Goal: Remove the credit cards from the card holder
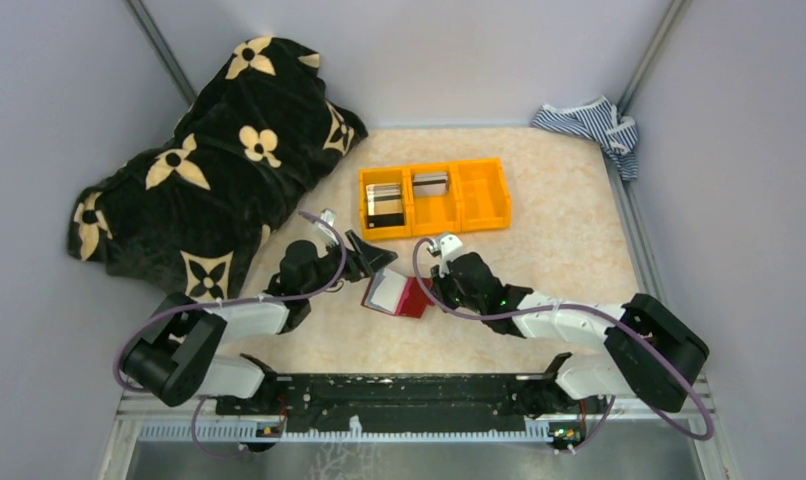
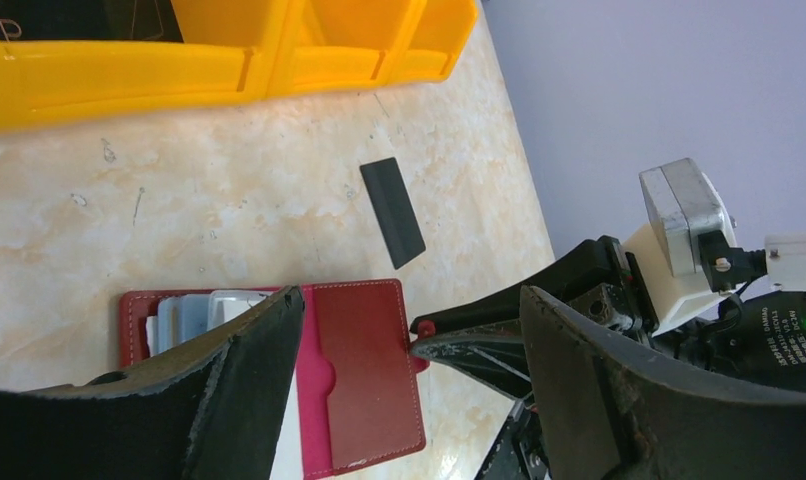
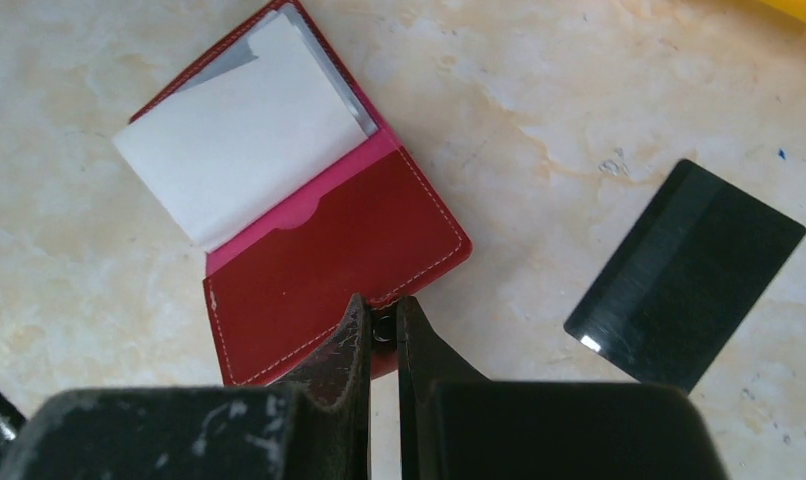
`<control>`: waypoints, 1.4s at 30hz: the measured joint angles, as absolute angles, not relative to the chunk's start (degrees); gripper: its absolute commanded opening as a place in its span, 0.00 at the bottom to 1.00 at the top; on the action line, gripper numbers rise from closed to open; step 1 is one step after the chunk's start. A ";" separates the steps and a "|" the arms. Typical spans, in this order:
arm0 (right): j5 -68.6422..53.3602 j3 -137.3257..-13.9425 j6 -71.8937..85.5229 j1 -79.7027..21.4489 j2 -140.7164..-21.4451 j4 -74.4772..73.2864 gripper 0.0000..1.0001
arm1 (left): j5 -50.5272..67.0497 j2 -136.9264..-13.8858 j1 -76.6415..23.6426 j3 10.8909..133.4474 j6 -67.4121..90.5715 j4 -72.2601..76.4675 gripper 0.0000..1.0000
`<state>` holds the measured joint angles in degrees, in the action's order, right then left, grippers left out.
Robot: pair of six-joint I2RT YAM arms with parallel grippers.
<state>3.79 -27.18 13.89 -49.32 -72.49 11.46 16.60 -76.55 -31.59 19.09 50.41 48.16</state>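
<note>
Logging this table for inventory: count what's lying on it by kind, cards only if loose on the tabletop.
2 fabrics: black flowered blanket, striped cloth
1 orange bin
1 loose dark card
Total: 4

The right gripper (image 3: 382, 325) has its fingers pinched tight on the snap tab of the open red card holder (image 3: 339, 260), which is held up, tilted, above the marbled beige table (image 3: 539, 120). A white card (image 3: 244, 155) pokes out of its pocket with a grey card (image 3: 351, 100) underneath. A dark card (image 3: 684, 275) lies off to the right, not touching the holder.
</note>
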 measured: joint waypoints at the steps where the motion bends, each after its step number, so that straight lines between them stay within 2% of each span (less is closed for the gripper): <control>1: 4.60 -27.14 14.11 -49.32 -72.49 10.81 0.00 | 16.95 -77.38 -31.59 19.22 50.50 48.84 0.85; 15: 10.90 -30.85 14.98 -48.01 -81.03 6.66 0.00 | 18.81 -81.36 -31.59 19.66 50.98 50.98 0.86; 23: 9.89 -31.20 14.76 -45.52 -82.30 7.86 0.00 | 21.02 -83.92 -31.66 19.79 52.93 51.13 0.85; 33: 8.27 -31.20 14.61 -42.57 -82.67 8.51 0.00 | 20.53 -78.41 -31.77 18.81 51.09 44.07 0.85; 42: 7.70 -31.20 14.59 -42.33 -82.89 8.82 0.00 | 20.60 -80.18 -33.17 16.25 52.53 43.88 0.84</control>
